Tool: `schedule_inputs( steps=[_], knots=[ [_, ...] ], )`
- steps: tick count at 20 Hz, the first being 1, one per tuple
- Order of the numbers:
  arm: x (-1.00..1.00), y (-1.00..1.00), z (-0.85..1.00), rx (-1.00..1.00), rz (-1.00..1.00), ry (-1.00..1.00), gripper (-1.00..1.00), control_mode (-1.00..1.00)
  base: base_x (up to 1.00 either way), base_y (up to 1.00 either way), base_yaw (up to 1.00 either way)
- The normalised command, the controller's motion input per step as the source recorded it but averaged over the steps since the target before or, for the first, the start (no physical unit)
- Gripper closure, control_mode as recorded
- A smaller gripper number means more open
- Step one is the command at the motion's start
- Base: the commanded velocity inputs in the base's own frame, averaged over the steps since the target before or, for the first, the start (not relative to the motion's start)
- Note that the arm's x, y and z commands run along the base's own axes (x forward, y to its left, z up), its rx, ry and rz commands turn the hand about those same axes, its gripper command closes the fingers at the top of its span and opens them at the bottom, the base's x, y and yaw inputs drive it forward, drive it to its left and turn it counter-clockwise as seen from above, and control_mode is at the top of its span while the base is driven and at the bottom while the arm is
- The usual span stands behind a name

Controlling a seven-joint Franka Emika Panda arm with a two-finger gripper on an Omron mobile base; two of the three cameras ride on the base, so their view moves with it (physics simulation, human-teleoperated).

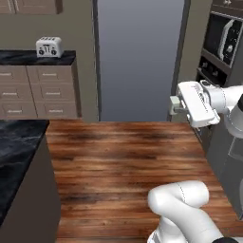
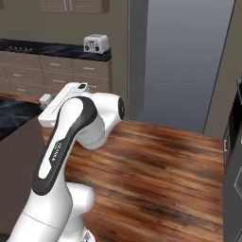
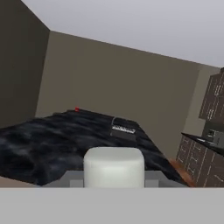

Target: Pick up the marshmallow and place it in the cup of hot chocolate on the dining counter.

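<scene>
The marshmallow (image 3: 113,167), a small off-white soft-edged block, sits between my fingertips in the hand view. My gripper (image 3: 113,178) is shut on it. In the left base view the gripper (image 1: 176,105) is held high at the right, pointing left, with the marshmallow (image 1: 174,101) at its tip. The right base view puts the gripper (image 2: 46,100) above the edge of the black counter (image 2: 14,111). Ahead in the hand view the dark marble dining counter (image 3: 52,144) stretches away. I cannot make out the cup of hot chocolate on it.
A tiny red thing (image 3: 77,109) and a flat dark object (image 3: 123,130) lie far along the counter. A toaster (image 1: 49,47) stands on the back counter over drawers. A dark oven stack (image 1: 223,42) rises at the right. Wooden floor (image 1: 128,161) spreads below.
</scene>
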Motion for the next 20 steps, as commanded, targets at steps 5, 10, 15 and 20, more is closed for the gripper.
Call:
schedule_inputs(
  steps=[5, 10, 15, 20],
  knots=[
    [0.00, 0.00, 0.00, 0.00, 0.00, 0.00, 1.00, 1.00, -1.00, 1.00, -0.41],
    [0.00, 0.00, 0.00, 0.00, 0.00, 0.00, 1.00, 1.00, -1.00, 0.99, -0.38],
    [0.00, 0.00, 0.00, 0.00, 0.00, 0.00, 1.00, 1.00, -1.00, 0.70, -0.33],
    [0.00, 0.00, 0.00, 0.00, 0.00, 0.00, 1.00, 1.00, -1.00, 0.58, -0.34]
  ],
)
